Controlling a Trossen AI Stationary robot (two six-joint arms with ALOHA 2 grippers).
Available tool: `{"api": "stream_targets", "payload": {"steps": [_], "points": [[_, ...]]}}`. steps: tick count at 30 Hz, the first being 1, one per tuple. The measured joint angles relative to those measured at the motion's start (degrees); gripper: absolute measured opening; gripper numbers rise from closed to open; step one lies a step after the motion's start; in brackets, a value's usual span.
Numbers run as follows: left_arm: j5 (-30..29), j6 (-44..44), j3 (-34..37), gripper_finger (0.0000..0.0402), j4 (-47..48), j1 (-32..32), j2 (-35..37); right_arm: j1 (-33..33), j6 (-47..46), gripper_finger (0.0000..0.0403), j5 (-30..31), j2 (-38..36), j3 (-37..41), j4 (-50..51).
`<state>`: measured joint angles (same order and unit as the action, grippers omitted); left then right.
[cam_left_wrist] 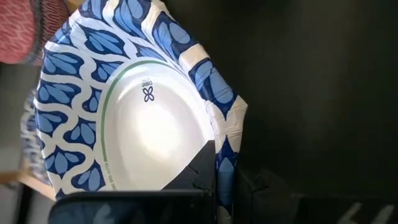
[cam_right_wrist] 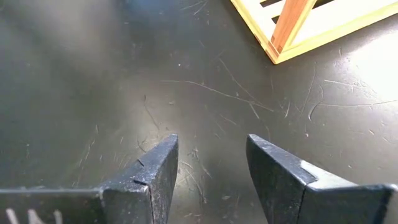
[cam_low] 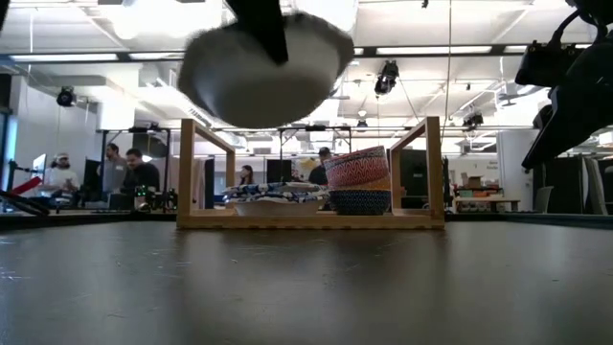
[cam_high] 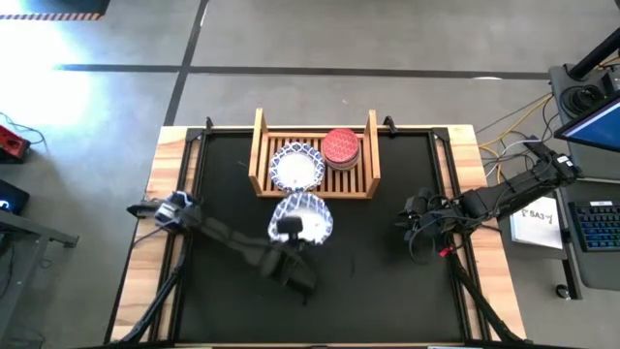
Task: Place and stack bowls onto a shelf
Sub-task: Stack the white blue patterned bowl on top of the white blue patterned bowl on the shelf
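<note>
A white bowl with a blue patterned rim (cam_high: 304,213) hangs in the air in front of the shelf, held by my left gripper (cam_high: 289,230); in the low view this bowl (cam_low: 263,72) is high above the table. The light wooden shelf (cam_high: 260,155) stands at the table's far middle. Another blue-rimmed bowl (cam_high: 295,166) rests on the left half of its slats. A stack of small bowls with the red one (cam_high: 341,147) on top sits on the right half. My right gripper (cam_high: 408,222) hovers open over the table, right of the shelf. My left gripper holds the lifted bowl by its rim (cam_left_wrist: 225,134), on the side toward the table's near edge. One finger (cam_left_wrist: 200,167) lies inside the bowl; the other is hidden under the wall. It comes from above, slanting from the near side. The bowl is clear of the table, mouth up, its rim kinked beside the finger.
The dark mat (cam_high: 378,281) is bare between the shelf and the near edge. Under my right gripper (cam_right_wrist: 211,152) lies bare mat, with the shelf's corner post (cam_right_wrist: 283,34) just beyond. People and benches (cam_low: 124,177) show in the room behind the table.
</note>
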<state>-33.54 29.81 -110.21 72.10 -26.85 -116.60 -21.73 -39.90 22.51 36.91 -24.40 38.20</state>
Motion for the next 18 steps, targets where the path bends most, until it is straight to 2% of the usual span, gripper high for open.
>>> {"api": "stream_targets", "payload": {"steps": [11,18], "points": [[0.3,-19.5,3.8,0.0000,-0.5,16.2,0.4,0.0,0.0,0.0178,0.0,0.0,0.0,0.0],[7.2,-27.9,13.3,0.0000,-12.2,25.2,5.4,0.0,0.0,0.0178,0.0,0.0,0.0,0.0]]}}
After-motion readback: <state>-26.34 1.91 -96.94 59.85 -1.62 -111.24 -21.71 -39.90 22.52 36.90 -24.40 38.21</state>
